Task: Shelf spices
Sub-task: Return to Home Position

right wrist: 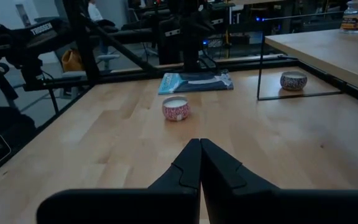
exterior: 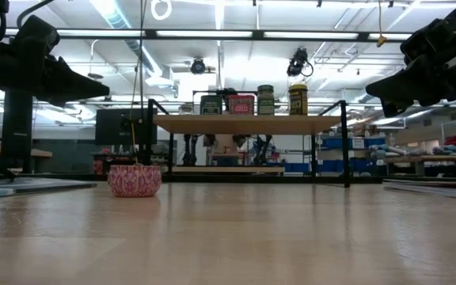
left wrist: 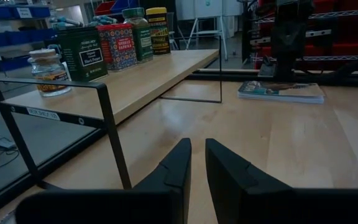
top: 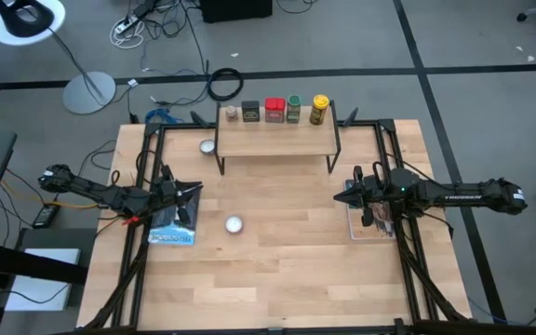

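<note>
While both arms hang above the table (top: 277, 279), the high view shows the shelf (top: 277, 141) at its 12 o'clock. Five spices line the shelf's far edge: brownish jar (top: 232, 113), black tin (top: 250, 112), red tin (top: 274, 110), green-capped jar (top: 293, 108), yellow jar (top: 319, 109). The left gripper (top: 199, 189) sits at 9 o'clock, the right gripper (top: 341, 196) at 3 o'clock. Low view: the row stands upright atop the shelf. Left wrist view: the left gripper is slightly parted and empty. Right wrist view: the right gripper is pressed closed on nothing.
</note>
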You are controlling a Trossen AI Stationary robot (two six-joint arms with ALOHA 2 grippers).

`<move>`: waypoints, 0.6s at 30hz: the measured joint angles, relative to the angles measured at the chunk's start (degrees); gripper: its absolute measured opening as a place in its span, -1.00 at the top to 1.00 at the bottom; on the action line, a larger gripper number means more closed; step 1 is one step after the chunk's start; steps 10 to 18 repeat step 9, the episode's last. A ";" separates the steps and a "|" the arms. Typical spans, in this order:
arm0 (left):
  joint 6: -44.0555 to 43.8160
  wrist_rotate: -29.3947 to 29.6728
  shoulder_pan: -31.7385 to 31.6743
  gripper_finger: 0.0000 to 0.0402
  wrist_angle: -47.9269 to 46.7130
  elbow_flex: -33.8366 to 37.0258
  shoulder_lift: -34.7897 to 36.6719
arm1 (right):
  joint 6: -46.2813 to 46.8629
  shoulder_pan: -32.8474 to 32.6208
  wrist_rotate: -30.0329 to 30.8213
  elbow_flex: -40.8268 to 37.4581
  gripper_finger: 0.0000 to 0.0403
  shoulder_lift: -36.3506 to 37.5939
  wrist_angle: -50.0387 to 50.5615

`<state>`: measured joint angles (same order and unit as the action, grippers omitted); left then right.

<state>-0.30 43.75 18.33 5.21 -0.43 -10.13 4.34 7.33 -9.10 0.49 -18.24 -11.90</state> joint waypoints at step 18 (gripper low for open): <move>0.00 0.00 0.00 0.75 0.00 0.00 0.00 | 0.00 0.00 0.00 0.00 0.96 0.00 0.00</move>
